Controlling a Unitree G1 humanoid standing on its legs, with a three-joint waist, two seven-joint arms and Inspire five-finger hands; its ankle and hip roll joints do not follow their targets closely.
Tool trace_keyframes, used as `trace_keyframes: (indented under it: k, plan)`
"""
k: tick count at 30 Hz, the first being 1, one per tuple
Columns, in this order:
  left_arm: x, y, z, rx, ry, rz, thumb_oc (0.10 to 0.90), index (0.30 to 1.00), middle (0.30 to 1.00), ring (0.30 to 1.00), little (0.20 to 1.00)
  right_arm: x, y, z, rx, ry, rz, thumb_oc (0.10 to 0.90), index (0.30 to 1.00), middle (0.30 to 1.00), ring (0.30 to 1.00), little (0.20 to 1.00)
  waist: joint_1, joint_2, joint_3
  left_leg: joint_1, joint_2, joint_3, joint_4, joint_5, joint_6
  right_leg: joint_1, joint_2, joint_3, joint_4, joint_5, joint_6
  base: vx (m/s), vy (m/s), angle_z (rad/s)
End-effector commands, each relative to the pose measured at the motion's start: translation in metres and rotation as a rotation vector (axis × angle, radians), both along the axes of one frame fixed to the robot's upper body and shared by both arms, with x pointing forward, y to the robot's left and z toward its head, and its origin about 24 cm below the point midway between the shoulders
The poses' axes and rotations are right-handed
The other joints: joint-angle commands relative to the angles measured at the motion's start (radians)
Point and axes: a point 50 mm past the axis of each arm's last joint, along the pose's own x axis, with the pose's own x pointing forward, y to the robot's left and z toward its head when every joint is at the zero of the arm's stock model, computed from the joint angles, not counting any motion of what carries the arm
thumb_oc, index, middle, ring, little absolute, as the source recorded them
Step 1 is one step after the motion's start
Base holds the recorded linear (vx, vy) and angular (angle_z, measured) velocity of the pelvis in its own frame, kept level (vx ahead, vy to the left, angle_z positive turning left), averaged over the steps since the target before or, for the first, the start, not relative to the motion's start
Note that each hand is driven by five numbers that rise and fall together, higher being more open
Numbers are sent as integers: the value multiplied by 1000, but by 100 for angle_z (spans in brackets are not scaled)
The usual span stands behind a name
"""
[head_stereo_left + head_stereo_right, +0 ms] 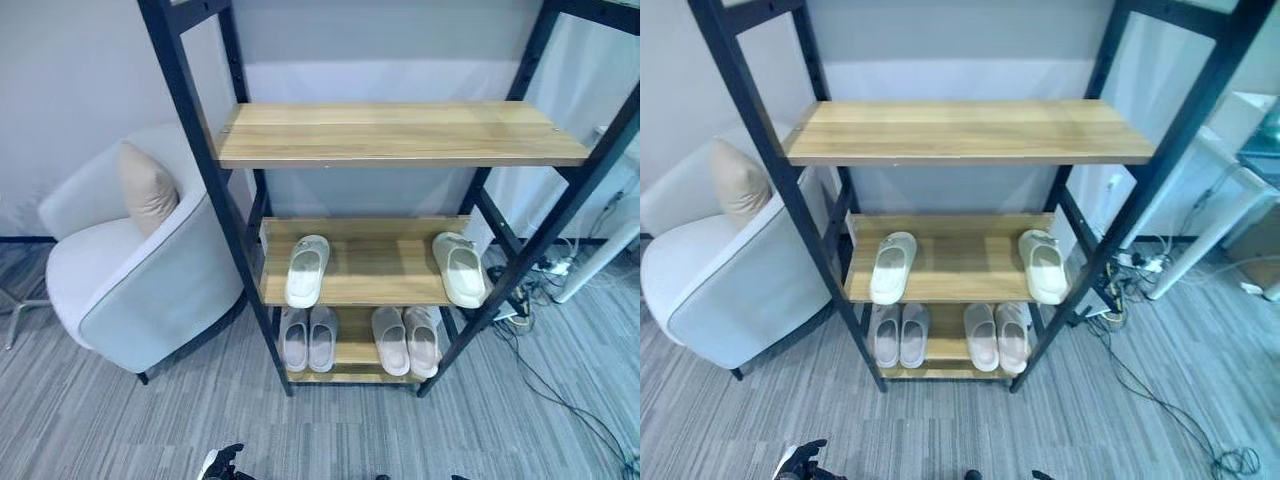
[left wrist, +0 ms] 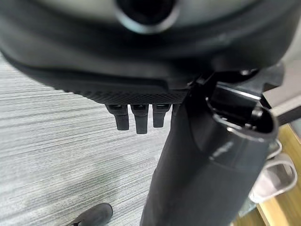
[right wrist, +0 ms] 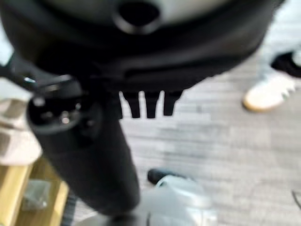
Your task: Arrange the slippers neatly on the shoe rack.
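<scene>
Rack [image 1: 400, 135]: middle shelf carrying two white slippers, left [image 1: 306, 270], right [image 1: 461, 269], well apart; bottom pairs [image 1: 308, 338] [image 1: 407, 340] tidy. Left hand [image 2: 141, 115], right hand [image 3: 146, 106] hanging low, fingers seemingly straight, holding nothing. Advice: bring right slipper beside left, toes aligned.

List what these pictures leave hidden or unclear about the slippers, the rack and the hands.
- Bottom shelf: its back half and the toes of both lower pairs lie under the middle shelf.
- Left hand: only straight fingertips show past its dark bulk.
- Right hand: blurred; fingertips straight, holding nothing.
</scene>
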Motion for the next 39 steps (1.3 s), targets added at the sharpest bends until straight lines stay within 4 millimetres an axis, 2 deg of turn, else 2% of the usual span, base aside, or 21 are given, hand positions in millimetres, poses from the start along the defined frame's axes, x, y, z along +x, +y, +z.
trace_keyframes:
  k: [1,3,4,9,14,15,16,17,18,21,23,25,28,29,30,31,33,35,36,37,39]
  plan:
    - [24,-6,6,-17,-82,-23,800,900,900,900,900,18,3,3,39,-67,-6,800,900,900,900,900,2,-10,18,-41,2,-60,35,-99,-20,35,-35,-18,-17,-46,88,-50,69,-27]
    - [26,-2,7,-5,-84,-25,800,900,900,900,900,22,6,2,54,-77,-13,800,900,900,900,900,-2,-10,34,-48,4,-49,35,-94,-19,2,-33,-16,10,-32,99,-65,17,-11]
    - [26,-22,3,-104,-59,12,800,900,900,900,900,-1,-15,1,79,-26,-191,800,900,900,900,900,-15,23,-15,-87,39,-102,50,-55,-69,122,100,-62,-65,-121,-9,-35,-4,3]
    - [35,-24,6,-94,-86,-16,800,900,900,900,900,9,-16,4,62,-53,-159,800,900,900,900,900,-23,40,-15,-67,47,-103,16,-38,-72,123,104,-70,-56,-135,-11,10,-34,4]
    - [45,-33,9,-120,-123,-52,800,900,900,900,900,13,-20,6,48,-72,-145,800,900,900,900,900,-37,50,4,-80,55,-95,48,-47,-82,115,104,-70,-52,-139,-15,-30,-20,1]
    - [55,-39,13,-137,-164,-83,800,900,900,900,900,16,-24,8,40,-95,-147,800,900,900,900,900,-42,41,35,-141,63,-75,162,-65,-99,108,95,-71,-47,-141,-20,-88,-34,1]
    - [55,-39,13,-137,-164,-83,800,900,900,900,900,16,-24,8,40,-95,-147,800,900,900,900,900,-42,42,34,-145,63,-76,167,-68,-99,106,96,-72,-47,-141,-20,-134,-63,12]
    - [63,-43,17,-144,-199,-105,800,900,900,900,900,17,-26,9,36,-107,-150,800,900,900,900,900,-42,33,54,-191,63,-64,241,-71,-114,105,86,-79,-45,-140,-21,-69,-73,20]
    - [74,-49,23,-163,-253,-129,800,900,900,900,900,15,-31,10,22,-104,-160,800,900,900,900,900,-39,20,76,-264,77,-21,330,-54,-121,115,73,-101,-48,-143,-23,-52,-85,26]
    - [86,-55,31,-186,-316,-177,800,900,900,900,900,17,-35,12,16,-114,-173,800,900,900,900,900,-13,24,79,-341,56,11,272,-22,-100,132,91,-103,-66,-145,-25,101,-9,26]
    - [84,-57,33,-198,-332,-194,800,900,900,900,900,22,-34,13,16,-121,-149,800,900,900,900,900,2,33,63,-289,37,-27,151,-9,-81,139,113,-84,-70,-150,-20,191,52,-22]
    - [87,-63,36,-197,-348,-243,800,900,900,900,900,26,-37,14,-3,-123,-121,800,900,900,900,900,5,28,51,-273,19,-55,122,-1,-72,140,116,-77,-70,-155,-19,168,49,-67]
    - [98,-83,52,-271,-435,-371,800,900,900,900,900,32,-39,16,-5,-140,-125,800,900,900,900,900,9,24,39,-247,11,-49,95,-4,-62,142,111,-69,-68,-158,-12,128,69,-33]
    - [98,-83,52,-271,-434,-372,800,900,900,900,900,32,-38,16,-4,-139,-126,800,900,900,900,900,10,23,39,-246,11,-48,94,-5,-62,142,111,-68,-68,-158,-12,125,108,20]
    - [106,-97,74,-336,-533,-489,800,900,900,900,900,36,-39,17,20,-165,-175,800,900,900,900,900,11,23,39,-235,4,-49,93,-17,-52,140,107,-63,-68,-158,-7,97,95,19]
    - [109,-99,83,-364,-570,-523,800,900,900,900,900,37,-38,17,25,-169,-188,800,900,900,900,900,14,22,40,-232,3,-47,94,-22,-48,138,105,-60,-64,-161,-5,115,118,0]
    - [114,-97,99,-382,-631,-569,800,900,900,900,900,37,-35,16,26,-168,-189,800,900,900,900,900,22,18,45,-225,-1,-44,98,-39,-35,123,100,-59,-26,-166,1,51,75,-33]
    - [116,-96,104,-382,-650,-580,800,900,900,900,900,39,-32,16,27,-166,-173,800,900,900,900,900,26,16,51,-222,1,-40,101,-48,-30,98,101,-56,22,-168,9,1,60,-22]
    - [121,-97,115,-396,-699,-583,800,900,900,900,900,53,-26,18,29,-187,-130,800,900,900,900,900,25,25,78,-217,17,-32,100,-54,-20,14,103,-67,159,-145,55,-39,46,-4]
    - [121,-96,115,-396,-699,-583,800,900,900,900,900,53,-26,18,29,-188,-130,800,900,900,900,900,26,25,76,-220,16,-31,100,-54,-19,7,102,-65,167,-148,56,-47,80,-14]
    - [124,-97,121,-389,-727,-604,800,900,900,900,900,59,-23,19,27,-201,-94,800,900,900,900,900,17,37,96,-212,31,-22,96,-60,-9,-64,89,-81,298,-117,99,-6,82,-34]
